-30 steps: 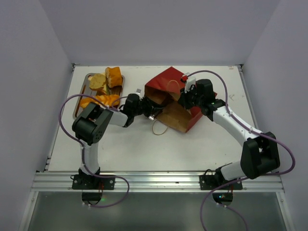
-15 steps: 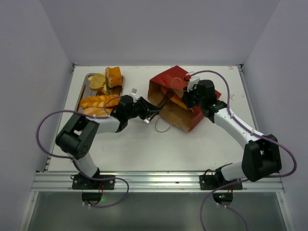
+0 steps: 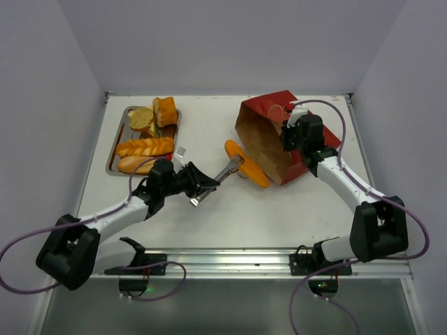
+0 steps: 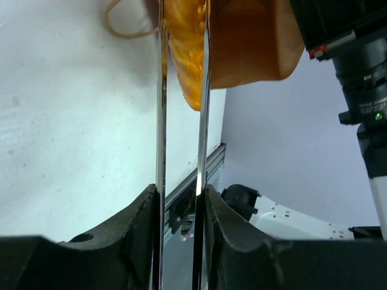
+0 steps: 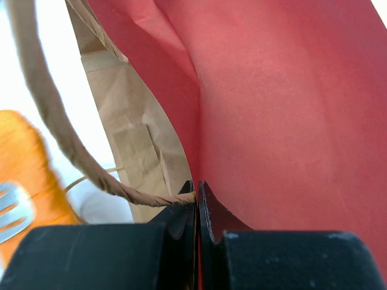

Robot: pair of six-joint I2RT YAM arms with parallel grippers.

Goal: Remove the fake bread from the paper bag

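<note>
The red paper bag [image 3: 271, 132] lies at the back right with its brown mouth facing left. My right gripper [image 3: 289, 137] is shut on its upper rim, the jaws pinching red paper [image 5: 272, 109] beside a string handle [image 5: 60, 145]. An orange fake bread [image 3: 246, 165] hangs just outside the mouth, clamped in metal tongs [image 3: 225, 172]. My left gripper [image 3: 188, 183] is shut on those tongs. In the left wrist view the two blades [image 4: 161, 121] run between my fingers up to the bread [image 4: 184, 54], with the bag [image 4: 254, 42] behind it.
A shallow steel tray [image 3: 110, 164] at the back left holds several other bread pieces. The tongs' forked tip [image 5: 12, 205] and the orange bread [image 5: 24, 163] show at the left edge of the right wrist view. White walls enclose the table on three sides.
My left arm has drawn back toward the near left, pulling the bread out of the bag with the tongs. The right gripper has shifted the bag right and back.
</note>
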